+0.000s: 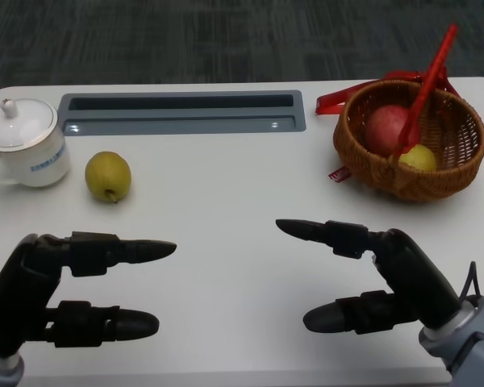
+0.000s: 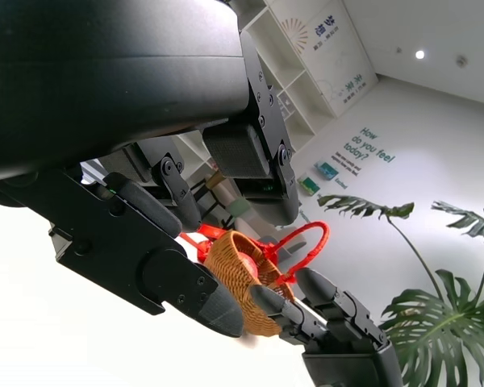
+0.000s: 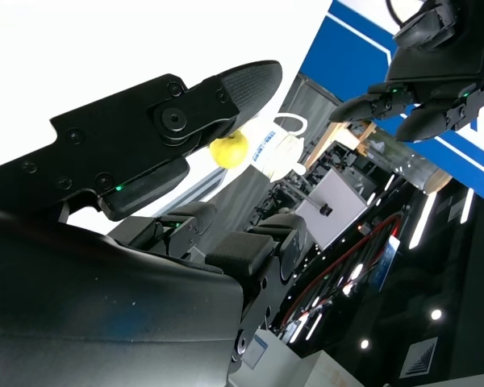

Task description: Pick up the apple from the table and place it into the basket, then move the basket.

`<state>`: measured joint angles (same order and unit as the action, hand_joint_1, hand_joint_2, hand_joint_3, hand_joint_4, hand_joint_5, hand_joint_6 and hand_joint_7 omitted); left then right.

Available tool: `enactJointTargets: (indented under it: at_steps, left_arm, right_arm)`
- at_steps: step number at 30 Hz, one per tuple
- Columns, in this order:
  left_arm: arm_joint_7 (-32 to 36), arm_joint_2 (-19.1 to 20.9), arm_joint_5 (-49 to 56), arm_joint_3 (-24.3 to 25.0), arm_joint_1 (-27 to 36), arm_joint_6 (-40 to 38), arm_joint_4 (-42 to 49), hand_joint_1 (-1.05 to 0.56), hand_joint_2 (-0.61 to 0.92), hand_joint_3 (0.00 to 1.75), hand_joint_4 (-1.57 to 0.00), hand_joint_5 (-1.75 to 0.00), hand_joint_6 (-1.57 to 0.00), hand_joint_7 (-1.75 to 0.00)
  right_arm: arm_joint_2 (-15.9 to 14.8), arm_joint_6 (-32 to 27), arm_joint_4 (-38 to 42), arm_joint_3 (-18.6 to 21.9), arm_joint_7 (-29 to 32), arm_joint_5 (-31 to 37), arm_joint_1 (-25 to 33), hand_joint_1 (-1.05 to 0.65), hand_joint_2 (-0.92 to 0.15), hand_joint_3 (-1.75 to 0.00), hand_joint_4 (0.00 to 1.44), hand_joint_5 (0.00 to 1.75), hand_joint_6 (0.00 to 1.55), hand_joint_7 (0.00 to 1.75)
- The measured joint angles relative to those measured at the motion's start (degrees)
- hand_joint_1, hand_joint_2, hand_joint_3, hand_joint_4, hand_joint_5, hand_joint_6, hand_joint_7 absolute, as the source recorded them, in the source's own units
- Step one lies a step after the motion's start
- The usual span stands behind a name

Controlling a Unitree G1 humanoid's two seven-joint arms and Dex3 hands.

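A yellow-green apple [image 1: 107,176] lies on the white table [image 1: 226,185] at the left, and it shows small in the right wrist view [image 3: 228,148]. The wicker basket [image 1: 410,137] with a red handle stands at the right rear and holds a red apple [image 1: 386,127] and a yellow fruit [image 1: 419,156]. The basket [image 2: 238,278] also appears in the left wrist view. My left hand [image 1: 73,286] hovers near the front edge, just in front of the apple, fingers apart and empty. My right hand [image 1: 371,278] is at the front right, also empty, well short of the basket.
A white lidded cup [image 1: 22,142] stands at the far left, beside the apple. A grey slotted tray [image 1: 181,113] lies along the back of the table. The table's front edge runs just under both hands.
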<state>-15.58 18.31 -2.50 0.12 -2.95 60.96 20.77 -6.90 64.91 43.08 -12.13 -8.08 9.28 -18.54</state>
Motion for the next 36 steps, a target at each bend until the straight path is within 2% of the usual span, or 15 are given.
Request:
enactJointTargets:
  at_steps: [15,36]
  left_arm:
    - [-0.1,-0.8,-0.9,-0.4,0.0,-0.9,-1.0,-0.50,0.68,0.00,-1.08,-0.01,-0.98,-0.01]
    - [-0.1,-1.2,-1.0,-0.3,0.0,-1.3,-1.6,-0.53,0.68,0.00,-1.09,-0.01,-0.98,0.00]
  right_arm:
    - [0.7,1.6,2.3,0.2,-5.4,-3.6,-2.4,-0.41,-0.83,-0.01,0.74,0.02,0.85,0.02]
    - [1.6,3.3,2.0,0.9,-6.0,-4.0,-2.3,-0.40,-0.84,0.00,0.80,0.00,0.84,0.00]
